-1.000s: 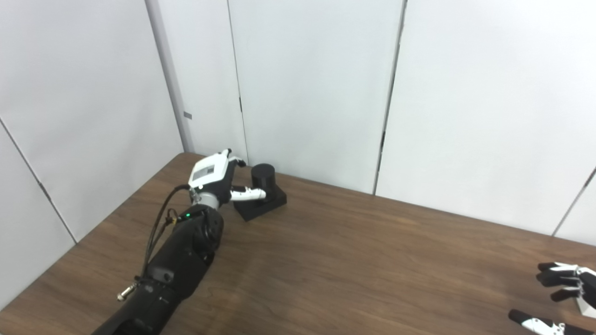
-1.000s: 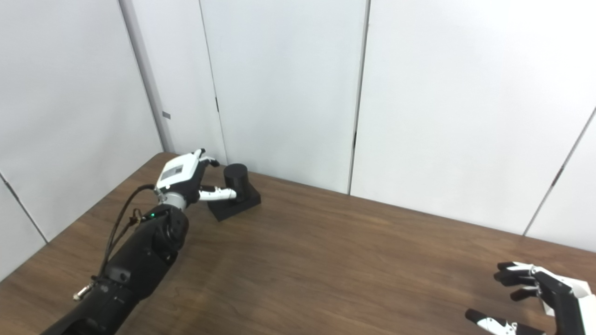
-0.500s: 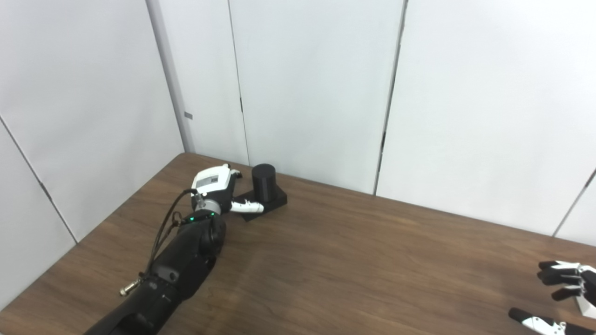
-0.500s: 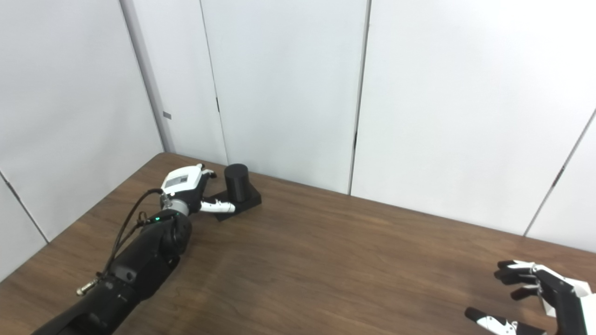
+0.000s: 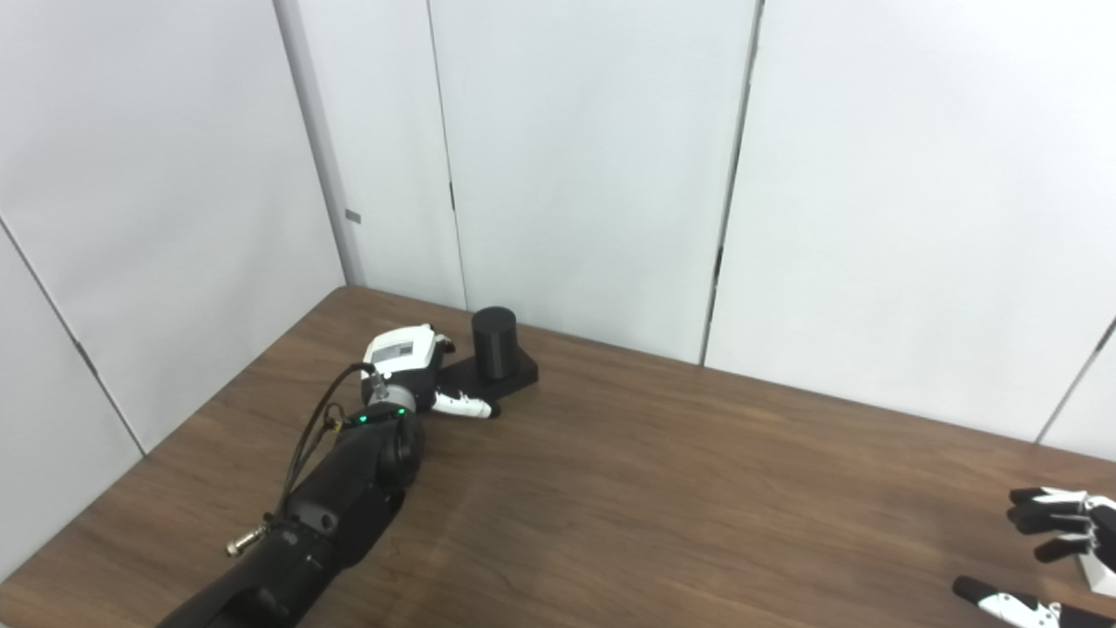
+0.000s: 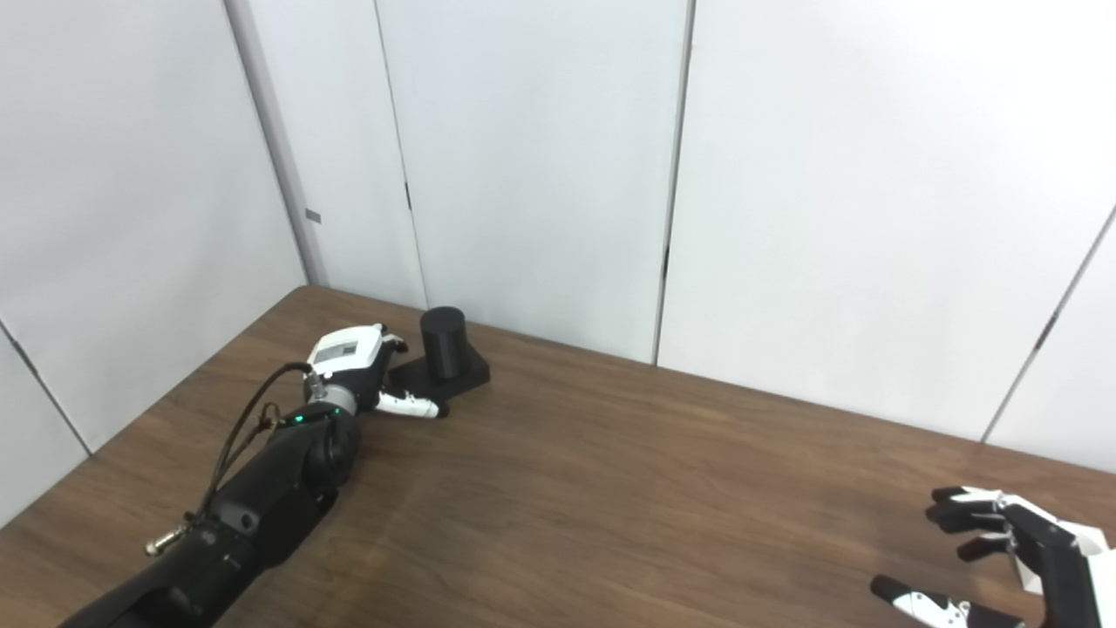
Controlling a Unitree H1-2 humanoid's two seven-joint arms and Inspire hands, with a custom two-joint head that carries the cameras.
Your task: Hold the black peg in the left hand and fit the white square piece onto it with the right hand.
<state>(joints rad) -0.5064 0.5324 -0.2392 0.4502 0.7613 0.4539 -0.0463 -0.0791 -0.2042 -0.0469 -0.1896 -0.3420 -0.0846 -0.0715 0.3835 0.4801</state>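
Observation:
The black peg point(image 5: 493, 340) is a short cylinder standing upright on a flat black square base point(image 5: 521, 376) at the far left of the brown table point(image 5: 663, 488). My left hand point(image 5: 410, 366) is low on the table against the base's left corner. It is open, with its thumb stretched along the base's front edge; its fingers are mostly hidden behind it. My right hand point(image 6: 1016, 554) is open above the table at the bottom right, cut off by the picture edge. I cannot make out the white square piece.
White wall panels point(image 5: 593, 157) stand close behind the table's far edge and along its left side. The black peg's base sits near the far edge. My left arm point(image 5: 331, 515) lies across the table's left part.
My left hand has dropped from beside the peg's top to the table at the base's corner, its thumb now lower along the base. The right hand has barely moved.

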